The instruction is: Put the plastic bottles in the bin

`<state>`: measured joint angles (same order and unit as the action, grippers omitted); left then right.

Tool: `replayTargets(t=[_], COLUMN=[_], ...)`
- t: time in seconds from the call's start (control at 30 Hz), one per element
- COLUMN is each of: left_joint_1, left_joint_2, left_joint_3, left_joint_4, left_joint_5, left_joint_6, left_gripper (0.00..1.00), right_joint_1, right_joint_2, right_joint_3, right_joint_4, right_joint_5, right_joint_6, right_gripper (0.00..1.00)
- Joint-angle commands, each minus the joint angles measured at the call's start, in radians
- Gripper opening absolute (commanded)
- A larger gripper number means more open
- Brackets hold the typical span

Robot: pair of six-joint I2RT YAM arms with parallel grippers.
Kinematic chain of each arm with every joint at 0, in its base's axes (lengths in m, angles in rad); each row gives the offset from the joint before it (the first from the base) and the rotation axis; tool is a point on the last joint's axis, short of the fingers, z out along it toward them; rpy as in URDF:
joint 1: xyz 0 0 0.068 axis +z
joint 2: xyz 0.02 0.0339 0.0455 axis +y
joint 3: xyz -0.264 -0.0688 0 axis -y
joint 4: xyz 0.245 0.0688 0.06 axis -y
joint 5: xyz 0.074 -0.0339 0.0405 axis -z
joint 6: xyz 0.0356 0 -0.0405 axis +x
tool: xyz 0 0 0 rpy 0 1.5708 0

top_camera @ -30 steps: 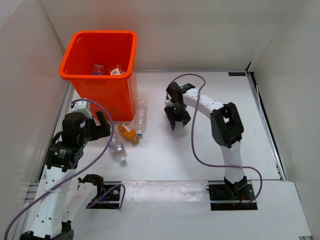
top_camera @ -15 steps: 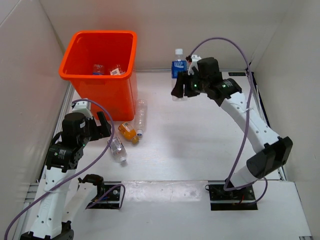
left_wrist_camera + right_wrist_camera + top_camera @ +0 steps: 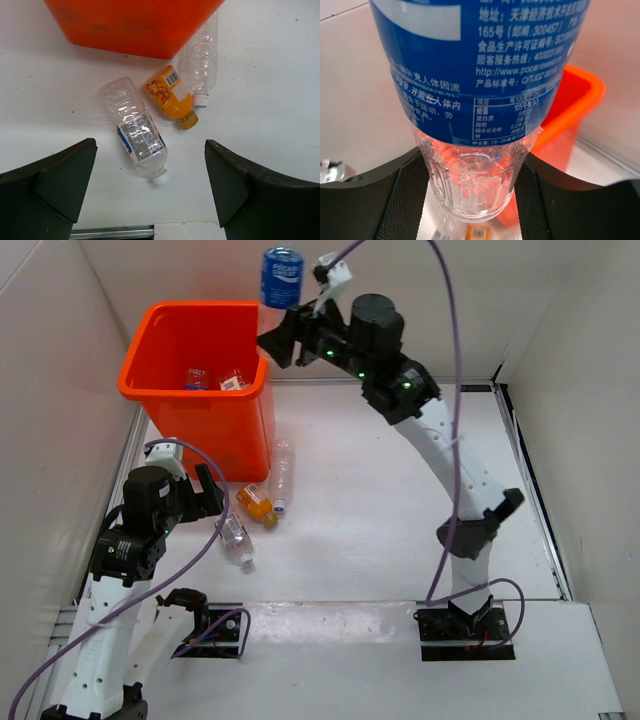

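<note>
Bin (image 3: 192, 395), upper left, holds two bottles. In the last second the right gripper (image 3: 283, 325) has swung from frame centre up to the bin's upper-right corner, pinching the blue-labelled bottle (image 3: 281, 277). Whether it clears the rim cannot be told. Left gripper (image 3: 208, 488) is spread at lower left. Three loose bottles (image 3: 255, 505) lie against the bin's near wall, with open table to the right.

The bin (image 3: 210, 430), upper left in the top view, is bright orange, and the blue-label bottle (image 3: 282, 276) at the very top is clear with white writing. In the middle of the left wrist view lie an orange bottle (image 3: 172, 95) and a clear bottle (image 3: 140, 137) with a white, blue and red label.
</note>
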<state>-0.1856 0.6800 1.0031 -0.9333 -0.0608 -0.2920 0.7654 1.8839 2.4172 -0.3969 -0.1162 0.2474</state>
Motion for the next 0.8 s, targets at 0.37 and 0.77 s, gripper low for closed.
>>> replayTargets(t=[0.37,0.77], left_joint_1=[-0.002,0.000], left_joint_2=[-0.008,-0.007], left_joint_3=[-0.004,-0.006], left_joint_4=[0.030,0.036], left_joint_5=[0.045,0.050], left_joint_6=[0.011,0.013], left_gripper=[1.00,1.00], right_joint_1=[0.153,0.135], right_joint_2=[0.348,0.327], right_joint_3=[0.238,0.194], right_joint_4=[0.285,0.265], right_joint_5=[0.168,0.232], right_joint_6=[-0.111,-0.105], right_gripper=[0.07,0.90])
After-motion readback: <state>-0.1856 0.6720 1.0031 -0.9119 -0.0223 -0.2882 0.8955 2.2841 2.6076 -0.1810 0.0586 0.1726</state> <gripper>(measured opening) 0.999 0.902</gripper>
